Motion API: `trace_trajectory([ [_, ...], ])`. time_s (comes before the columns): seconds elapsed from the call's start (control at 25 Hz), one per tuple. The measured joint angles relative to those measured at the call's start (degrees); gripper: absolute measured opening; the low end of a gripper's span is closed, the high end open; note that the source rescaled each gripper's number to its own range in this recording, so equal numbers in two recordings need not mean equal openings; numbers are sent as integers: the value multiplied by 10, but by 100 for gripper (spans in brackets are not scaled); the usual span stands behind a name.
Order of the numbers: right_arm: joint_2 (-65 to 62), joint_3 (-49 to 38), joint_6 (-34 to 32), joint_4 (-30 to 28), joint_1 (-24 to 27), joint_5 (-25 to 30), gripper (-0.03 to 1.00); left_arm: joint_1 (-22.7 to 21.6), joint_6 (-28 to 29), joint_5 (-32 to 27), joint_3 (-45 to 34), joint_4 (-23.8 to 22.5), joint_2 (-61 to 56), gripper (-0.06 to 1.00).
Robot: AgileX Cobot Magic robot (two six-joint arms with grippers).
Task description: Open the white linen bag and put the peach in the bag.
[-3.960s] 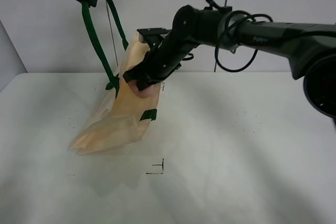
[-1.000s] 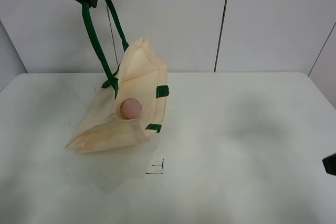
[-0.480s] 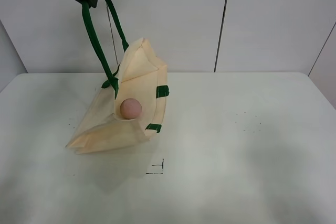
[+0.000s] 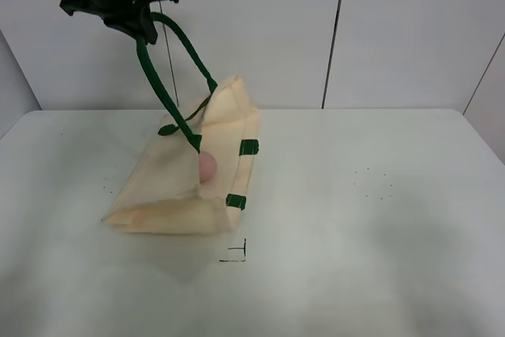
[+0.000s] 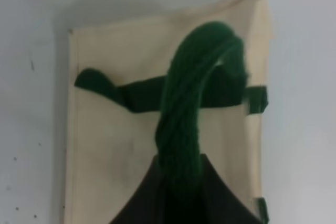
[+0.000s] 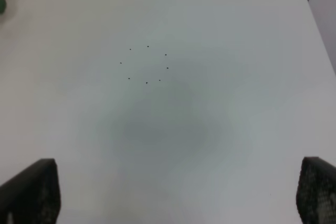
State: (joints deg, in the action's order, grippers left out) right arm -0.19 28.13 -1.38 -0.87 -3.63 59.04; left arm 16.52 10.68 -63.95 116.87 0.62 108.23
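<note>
The white linen bag (image 4: 177, 187) lies on the table with its mouth facing right and its dark green handles (image 4: 170, 88) pulled up. My left gripper (image 4: 134, 17) is shut on the handles high above the bag. In the left wrist view the green handles (image 5: 184, 124) run from my jaws down to the cream bag (image 5: 115, 150). The peach (image 4: 207, 166) sits in the bag's mouth, half hidden by the cloth. My right gripper is out of the exterior view; in the right wrist view its fingertips (image 6: 31, 192) stand wide apart over bare table, empty.
The white table (image 4: 355, 219) has a small black corner mark (image 4: 237, 252) in front of the bag and a ring of small dots (image 6: 147, 65) on its right side. A pale wall stands behind.
My left gripper has moved a little down with the handles. The bag has shifted and closed more around the peach, which now shows less. Earlier my right arm withdrew from the bag.
</note>
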Motion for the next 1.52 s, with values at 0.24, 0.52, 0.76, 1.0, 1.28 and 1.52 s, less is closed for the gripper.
trace_trajectory([
  [0.24, 0, 0, -1, 0, 0, 0, 100, 0, 0, 61, -78, 19, 58, 0],
  [0.52, 0, 0, -1, 0, 0, 0, 100, 0, -35, 83, -91, 68, 149, 36],
  [0.76, 0, 0, -2, 0, 0, 0, 100, 0, -39, 86, -91, 17, 161, 95],
  [1.0, 0, 0, -2, 0, 0, 0, 100, -19, -6, 66, -91, -65, 161, 100],
  [1.28, 0, 0, -2, 0, 0, 0, 100, -116, -9, 41, -91, -65, 161, 100],
  [1.52, 0, 0, -2, 0, 0, 0, 100, -150, -24, 21, -103, -35, 147, 100],
])
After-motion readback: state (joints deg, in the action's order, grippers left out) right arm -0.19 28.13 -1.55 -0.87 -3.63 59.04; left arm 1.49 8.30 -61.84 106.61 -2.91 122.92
